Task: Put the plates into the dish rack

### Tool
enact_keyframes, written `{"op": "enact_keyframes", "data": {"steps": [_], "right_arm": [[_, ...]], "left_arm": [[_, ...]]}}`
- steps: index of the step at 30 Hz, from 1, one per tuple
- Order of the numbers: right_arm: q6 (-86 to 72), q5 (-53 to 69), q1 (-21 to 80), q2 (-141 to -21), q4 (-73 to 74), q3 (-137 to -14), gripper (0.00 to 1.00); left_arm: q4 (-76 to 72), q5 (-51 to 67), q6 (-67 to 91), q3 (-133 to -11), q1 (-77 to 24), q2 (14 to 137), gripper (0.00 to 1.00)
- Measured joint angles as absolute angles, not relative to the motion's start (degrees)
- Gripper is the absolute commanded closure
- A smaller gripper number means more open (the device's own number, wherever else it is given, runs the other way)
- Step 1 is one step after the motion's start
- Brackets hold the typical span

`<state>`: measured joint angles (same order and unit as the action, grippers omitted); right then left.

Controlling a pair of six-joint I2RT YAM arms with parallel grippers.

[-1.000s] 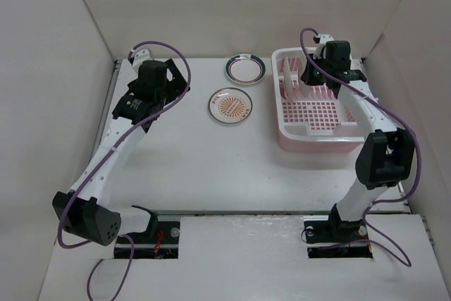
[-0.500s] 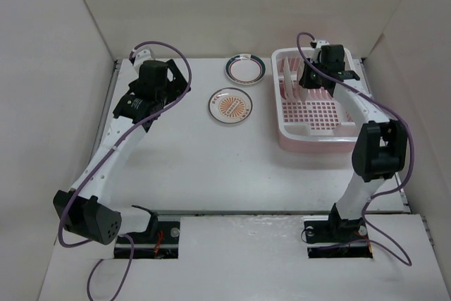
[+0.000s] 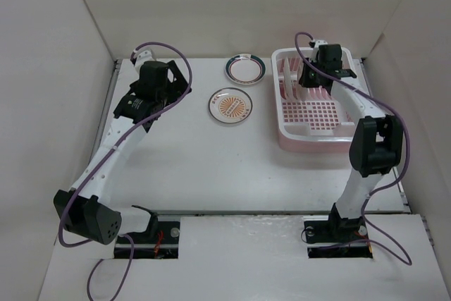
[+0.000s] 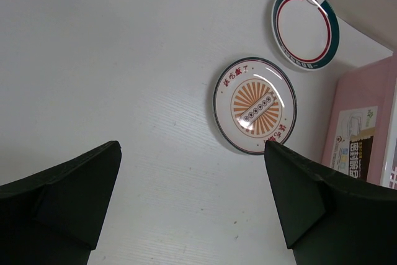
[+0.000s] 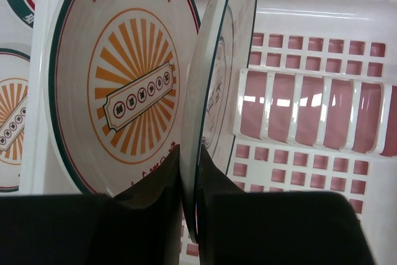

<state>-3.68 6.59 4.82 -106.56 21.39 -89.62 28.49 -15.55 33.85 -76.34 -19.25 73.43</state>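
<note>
From above, the rack sits at the right of the desk. A green-rimmed plate and an orange plate lie flat just left of it. The right tool is over the rack's upper-left corner.

In the left wrist view, the left tool is spread wide and holds nothing. Both flat plates are at upper right.

In the right wrist view, the right tool is clamped on an upright plate inside the rack. A second orange plate stands on its left.
</note>
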Motion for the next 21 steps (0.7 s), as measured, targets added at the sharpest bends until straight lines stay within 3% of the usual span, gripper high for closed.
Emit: {"op": "enact_keyframes", "data": {"steps": [8,14,18,21], "right_arm": [[-3.9,6.2,4.8,-107.1,21.4,-90.3,0.43],[-4.1,6.2,4.8,-107.1,21.6,-90.8,0.28],[-4.1,5.2,4.8,-106.1,22.2,-91.2,0.00],[-4.4,2.7,4.8,-103.4,23.4,-91.2,0.00]], "left_arm": [[28.5,-15.0,33.6,-76.3,-19.2,73.5,0.00],[28.4,-14.8,33.4,-76.2,-19.1,73.7,0.00],[27.9,-13.9,33.4,-75.4,-19.1,74.1,0.00],[27.2,-12.7,33.4,-75.4,-19.1,75.5,0.00]]}}
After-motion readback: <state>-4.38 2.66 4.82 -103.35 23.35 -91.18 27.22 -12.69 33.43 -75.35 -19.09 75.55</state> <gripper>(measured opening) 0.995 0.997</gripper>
